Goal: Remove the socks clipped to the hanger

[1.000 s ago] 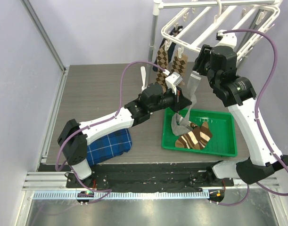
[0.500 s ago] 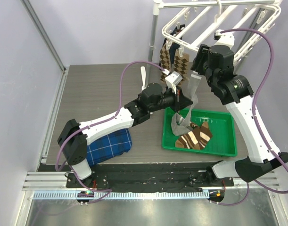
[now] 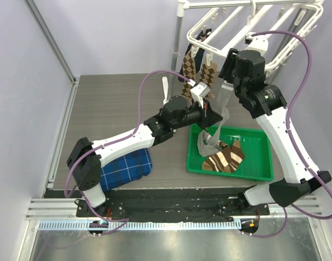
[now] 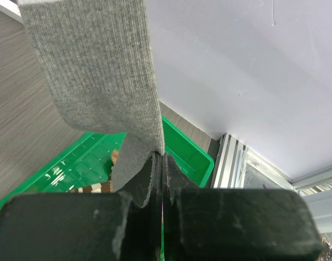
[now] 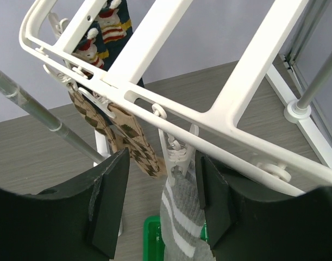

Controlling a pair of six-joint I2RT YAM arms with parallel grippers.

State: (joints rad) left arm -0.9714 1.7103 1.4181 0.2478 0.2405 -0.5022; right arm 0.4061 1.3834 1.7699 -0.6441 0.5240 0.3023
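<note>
Since one second ago, my right arm has moved a little toward 12 o'clock, so my right fingers point(image 5: 206, 190) are now closer under the hanger point(image 3: 236, 27). My left arm has almost not moved.

My right fingers are half wide. One stands on each side of the white clip point(image 5: 176, 155), and I see a gap on the left side, so they are not yet pressing it. This clip holds the top of the grey sock point(image 3: 223, 100). My left fingers point(image 4: 149, 190) are fully closed on the lower part of the same sock, which bends over them, and its end hangs into the green tray point(image 3: 258, 176).

The hanger is at 1 o'clock on the tabletop and the tray at 4 o'clock. Brown striped socks point(image 3: 223, 159) already lie in the tray, so I judge this part as done. The grey sock is the step in hand: it is held from below but is still clipped. Two argyle socks point(image 3: 190, 68) remain hanging at the 11 o'clock side of the grey one, and a dark sock with small figures point(image 5: 114, 24) hangs behind them. I cannot tell whether more are hidden. I think about half of the task is left.
</note>
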